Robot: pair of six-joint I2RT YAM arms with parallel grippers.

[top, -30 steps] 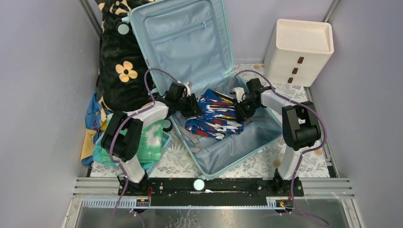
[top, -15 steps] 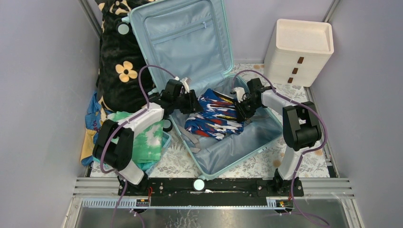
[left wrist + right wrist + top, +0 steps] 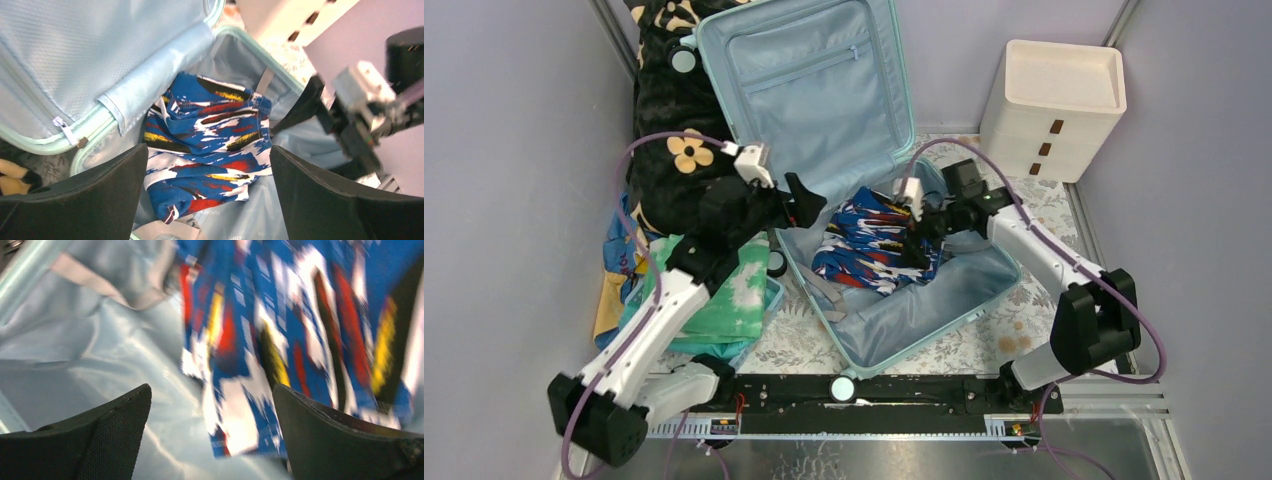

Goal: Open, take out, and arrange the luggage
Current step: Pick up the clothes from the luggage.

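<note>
Your luggage (image 3: 809, 80) lies open on the floral-covered tabletop (image 3: 984, 345). Its lid stands propped up toward the back wall, and its lower half lies flat between the two arms with the grey-blue lining showing. Inside that lower half sits a crumpled blue garment (image 3: 874, 245) patterned in red, yellow, white and black, with a grey strap (image 3: 824, 290) lying on the lining just beside it on the near-left. Your left hand (image 3: 207, 150) is released, fingers spread wide with nothing between them. It hovers over the luggage's left rim near the hinge and looks down on the garment. Your right hand (image 3: 210, 390) is released too, jaws wide apart and empty, hanging low over the garment's right edge. That wrist view is blurred, so you cannot tell whether a fingertip touches the cloth. Left of the luggage you have a black blanket with cream flowers (image 3: 674, 150) and a green tie-dye cloth (image 3: 734, 295). A cream drawer unit (image 3: 1054, 105) stands at the back right.
</note>
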